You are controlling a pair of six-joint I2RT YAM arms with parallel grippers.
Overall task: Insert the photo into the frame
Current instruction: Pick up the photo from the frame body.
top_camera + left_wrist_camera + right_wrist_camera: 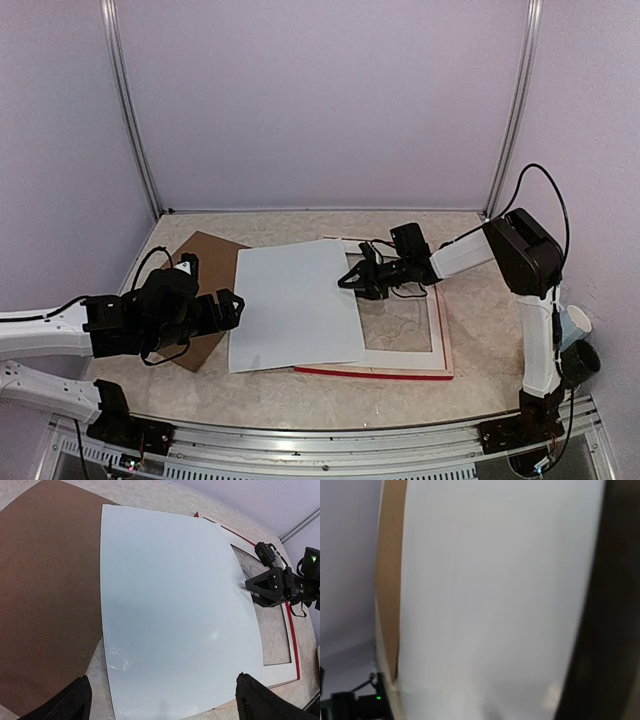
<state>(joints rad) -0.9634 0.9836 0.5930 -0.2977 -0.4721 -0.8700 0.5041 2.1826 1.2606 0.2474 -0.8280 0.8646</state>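
The photo (295, 305) lies white back up, its right part over the left side of the frame (380, 372) and its left corner over a brown board. The frame lies flat and shows a red edge (295, 650). My right gripper (347, 283) reaches in from the right, its tips at the photo's right edge (246, 585). In the right wrist view the white sheet (490, 600) fills the picture beside one dark finger (602, 630), and the gap between the jaws is hidden. My left gripper (236, 308) hovers wide open over the photo's left edge (162, 705), holding nothing.
A brown backing board (215, 265) lies at the left, partly under the photo. A white mat border (400, 353) rests on the frame, with marble tabletop showing through its opening. Metal posts and lilac walls close off the back and sides.
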